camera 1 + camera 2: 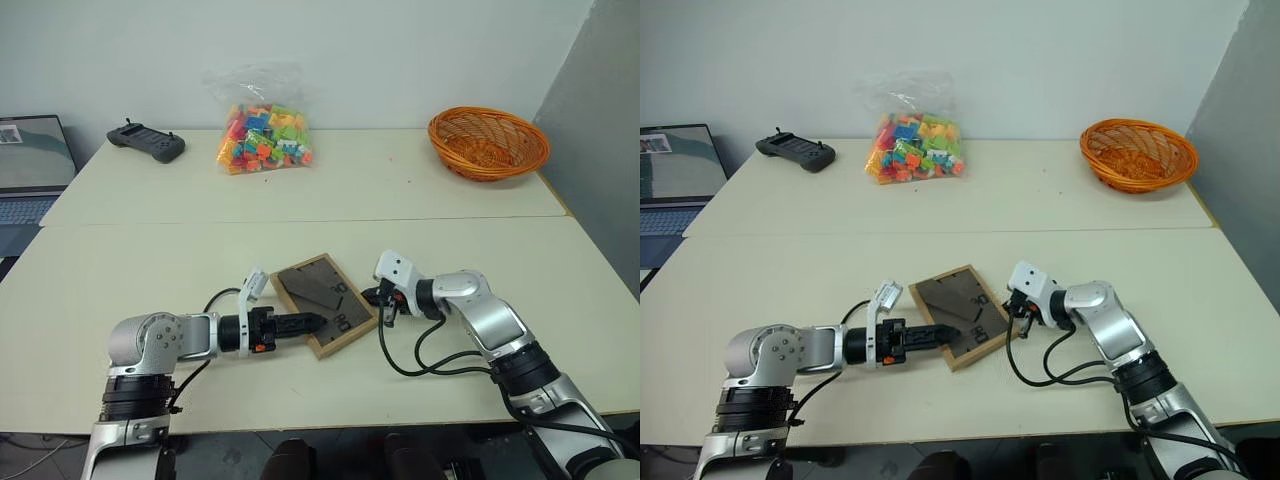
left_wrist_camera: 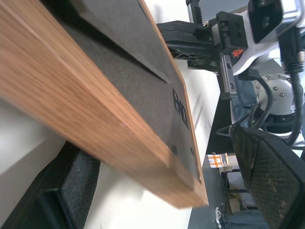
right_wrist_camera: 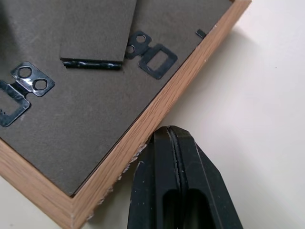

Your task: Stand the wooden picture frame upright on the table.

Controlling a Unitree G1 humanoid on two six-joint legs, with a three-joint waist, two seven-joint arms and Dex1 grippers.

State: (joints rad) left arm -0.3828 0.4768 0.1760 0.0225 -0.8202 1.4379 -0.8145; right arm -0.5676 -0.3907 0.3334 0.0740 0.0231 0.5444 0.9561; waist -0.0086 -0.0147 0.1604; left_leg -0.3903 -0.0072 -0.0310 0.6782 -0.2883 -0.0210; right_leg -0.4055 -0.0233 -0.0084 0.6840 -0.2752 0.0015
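- Picture frame (image 1: 325,303) lies face-down on the near half of the desk (image 1: 150,260), dark back panel up, light wood rim around it. Sits skewed, corners pointing near/far.
- Fold-out stand (image 1: 312,285) looks flat against the back panel; two small black metal clips (image 3: 151,56) show on the back in the right wrist view.
- Left gripper (image 1: 312,322) comes in from the left, roughly level, jaws spread wide. One finger (image 1: 298,322) lies over the frame's near-left edge; in the left wrist view the wood edge runs between the two fingers, one under it, other well off — not clamped.
- Right gripper (image 1: 378,297) comes in from the right, jaws fully closed, nothing held. Closed tip sits just beside the frame's right edge on the desk; touching or a hair apart, can't tell.
- The two grippers flank the frame, left vs right.
- Far half of desk, past the seam: black handheld controller (image 1: 146,141) at far left, clear bag of coloured blocks (image 1: 264,135) mid, orange wicker basket (image 1: 488,143) far right.
- Laptop (image 1: 28,172) off the desk's left edge, screen lit.
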